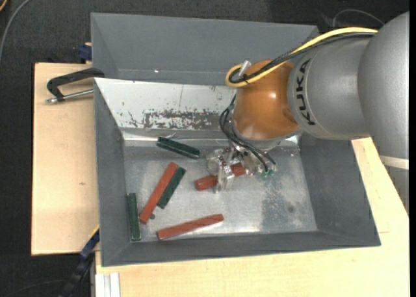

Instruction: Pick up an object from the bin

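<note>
- Grey metal bin [195,45] with sloped walls, holding a few loose sticks spread flat on its floor rather than heaped.
- Reaching in from the right, a thick grey arm [344,88] with an orange wrist cover [263,104], low over the back middle of the floor.
- Lying apart from the tool, seemingly untouched:
  - front red stick [190,226] along the near wall;
  - slanted red stick [158,193] and slanted green stick [171,187], side by side left of centre;
  - left green stick [132,216] by the left wall;
  - back green stick [179,147] under the rear wall, near the tool's left side but not touching it.
- Gripper [224,171] down at floor level, directly above a small red piece. Open or closed: cannot tell, with cables and metal parts crowding the spot.
- Short red block [207,183] on the floor near the middle, poking out leftward from under the gripper. A further bit of red on the gripper's right side, possibly the same piece; cannot tell.
- Judged from this: descent onto the red block apparently done, grasp unconfirmed, lifting it clear of the bin yet to do.
</note>
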Motion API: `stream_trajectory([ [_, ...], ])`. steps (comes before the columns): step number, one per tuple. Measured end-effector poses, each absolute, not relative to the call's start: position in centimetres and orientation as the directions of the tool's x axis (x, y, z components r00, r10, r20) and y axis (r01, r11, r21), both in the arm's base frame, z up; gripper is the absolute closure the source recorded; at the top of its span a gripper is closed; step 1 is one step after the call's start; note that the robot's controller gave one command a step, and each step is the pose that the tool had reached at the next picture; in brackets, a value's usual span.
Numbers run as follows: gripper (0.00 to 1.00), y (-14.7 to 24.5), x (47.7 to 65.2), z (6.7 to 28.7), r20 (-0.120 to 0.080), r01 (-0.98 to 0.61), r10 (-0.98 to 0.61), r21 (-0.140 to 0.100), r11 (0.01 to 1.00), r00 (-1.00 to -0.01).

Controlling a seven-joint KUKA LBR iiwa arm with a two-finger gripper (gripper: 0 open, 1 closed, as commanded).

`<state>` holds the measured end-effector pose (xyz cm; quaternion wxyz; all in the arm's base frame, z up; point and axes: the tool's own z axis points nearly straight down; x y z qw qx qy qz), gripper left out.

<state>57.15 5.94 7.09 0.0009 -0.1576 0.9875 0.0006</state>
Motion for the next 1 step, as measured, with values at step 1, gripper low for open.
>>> stream_trajectory([
  [1, 1.00, 6.06, 57.27, 19.44, -0.006, -0.311, -0.311, 0.000, 0.950, -0.950],
])
